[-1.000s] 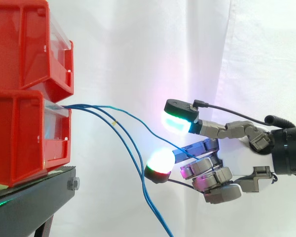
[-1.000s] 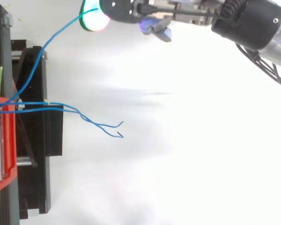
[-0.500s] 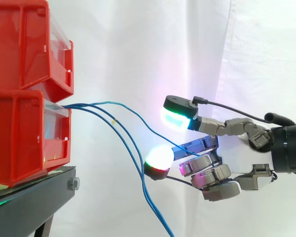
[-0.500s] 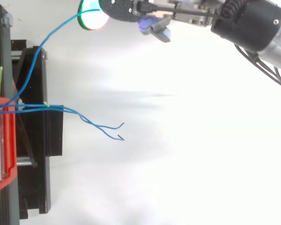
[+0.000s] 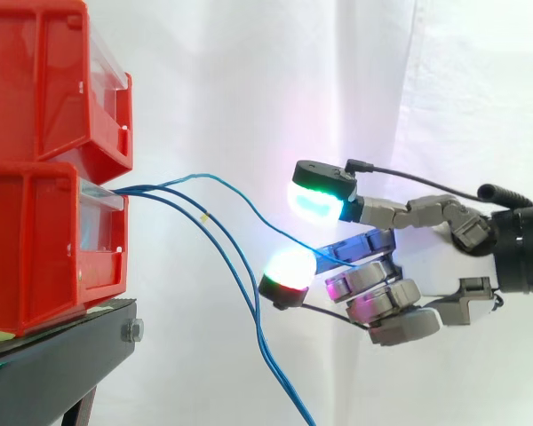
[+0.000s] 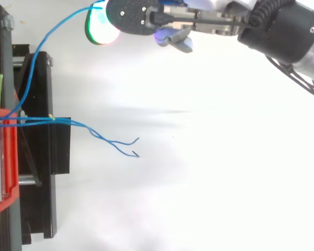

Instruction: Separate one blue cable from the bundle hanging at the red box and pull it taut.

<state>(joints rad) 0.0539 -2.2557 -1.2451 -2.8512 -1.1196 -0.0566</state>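
Observation:
One blue cable (image 5: 240, 204) leaves the lower red box (image 5: 44, 240) and arcs across to my hand (image 5: 426, 266). It passes between the cyan-glowing pad (image 5: 315, 202) above and the white-and-red pad (image 5: 284, 271) below, and ends among the curled fingers behind them. It still sags in a curve. In the top view this cable (image 6: 39, 47) runs diagonally up from the box (image 6: 2, 157) to the hand (image 6: 209, 21) near the top edge. Two other blue cables (image 5: 244, 293) hang down from the box, away from the hand, with loose ends (image 6: 133, 146).
A second red box (image 5: 44, 80) is stacked on the lower one. Both sit on a black stand (image 5: 53, 355) at the left. A white curtain (image 5: 444, 89) hangs behind.
My hand has risen slightly and shifted away from the top edge of the top view, taking the held cable with it. The two hanging cables have barely moved.

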